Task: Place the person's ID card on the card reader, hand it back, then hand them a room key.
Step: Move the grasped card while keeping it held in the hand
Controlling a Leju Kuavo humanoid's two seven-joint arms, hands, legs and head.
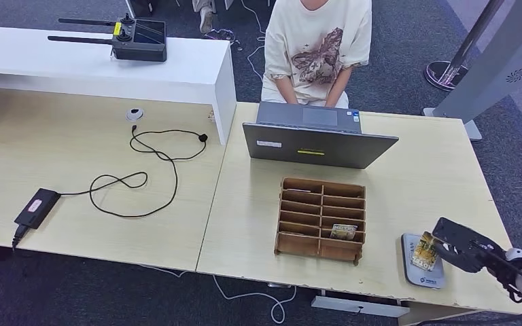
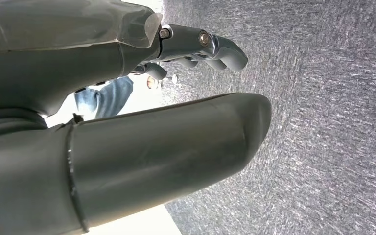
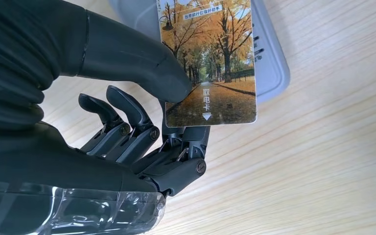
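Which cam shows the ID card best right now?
Right wrist view: the ID card is close up, print readable, pinched by the right hand over the card reader. Head view shows it small; left wrist view looks at carpet.

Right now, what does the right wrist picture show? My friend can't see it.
The robot's right hand pinches a card printed with autumn trees between thumb and fingers, holding it over a grey card reader. Both are above a light wooden table.

Card glossy print; reader smooth grey plastic; table matt wood-grain; organiser bare wood.
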